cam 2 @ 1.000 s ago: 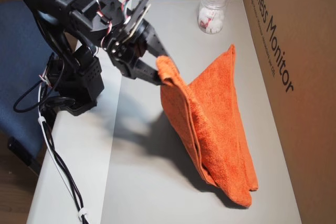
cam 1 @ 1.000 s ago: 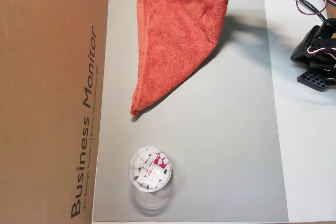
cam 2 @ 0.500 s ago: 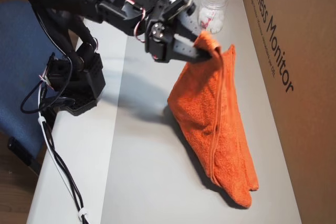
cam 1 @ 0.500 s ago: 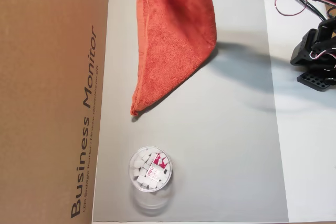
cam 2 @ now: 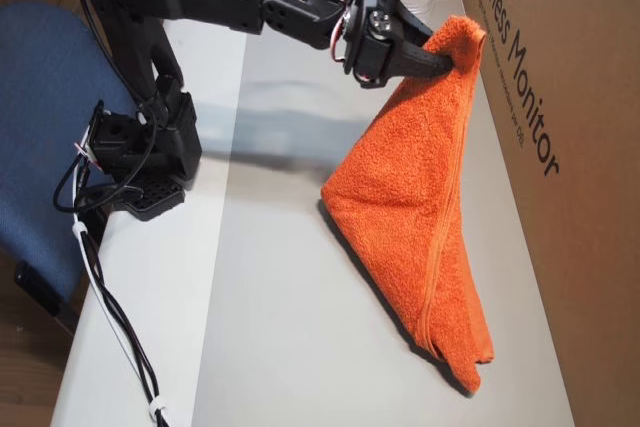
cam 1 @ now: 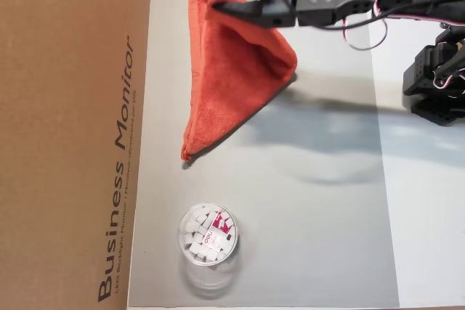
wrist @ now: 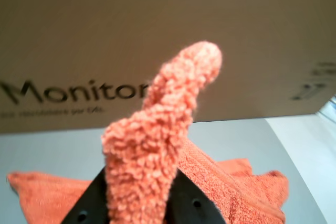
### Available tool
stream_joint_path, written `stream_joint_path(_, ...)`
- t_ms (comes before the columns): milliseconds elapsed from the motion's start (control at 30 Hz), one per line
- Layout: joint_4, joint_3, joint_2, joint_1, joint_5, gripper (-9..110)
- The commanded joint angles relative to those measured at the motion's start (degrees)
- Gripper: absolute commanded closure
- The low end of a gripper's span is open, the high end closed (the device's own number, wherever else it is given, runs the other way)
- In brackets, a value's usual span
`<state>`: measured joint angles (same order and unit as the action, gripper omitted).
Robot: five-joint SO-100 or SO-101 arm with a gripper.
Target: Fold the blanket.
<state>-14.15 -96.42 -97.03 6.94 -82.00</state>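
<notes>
The blanket (cam 1: 236, 78) is an orange-red terry towel on the grey mat (cam 1: 305, 215). My gripper (cam 1: 216, 6) is shut on one corner of it and holds that corner up, so the cloth hangs in a triangular tent down to the mat. In another overhead view the gripper (cam 2: 452, 59) pinches the raised corner near the cardboard box, and the blanket (cam 2: 420, 197) drapes to a point at the lower right. In the wrist view a tuft of the blanket (wrist: 157, 145) sticks up between the black fingers (wrist: 189, 203).
A tall cardboard box (cam 1: 73, 136) printed "Business Monitor" stands along the mat's edge, close behind the raised corner; it fills the upper part of the wrist view (wrist: 157, 35). A clear round container (cam 1: 208, 237) of white pieces stands on the mat. The arm's base (cam 2: 140, 157) is clamped at the table edge.
</notes>
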Motion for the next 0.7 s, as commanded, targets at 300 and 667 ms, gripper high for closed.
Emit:
stream_joint_path(300, 1.1, 11.7, 13.3, -11.3, 20.0, 102)
stream_joint_path(667, 1.2, 24.0, 28.8, -16.6, 35.8, 102)
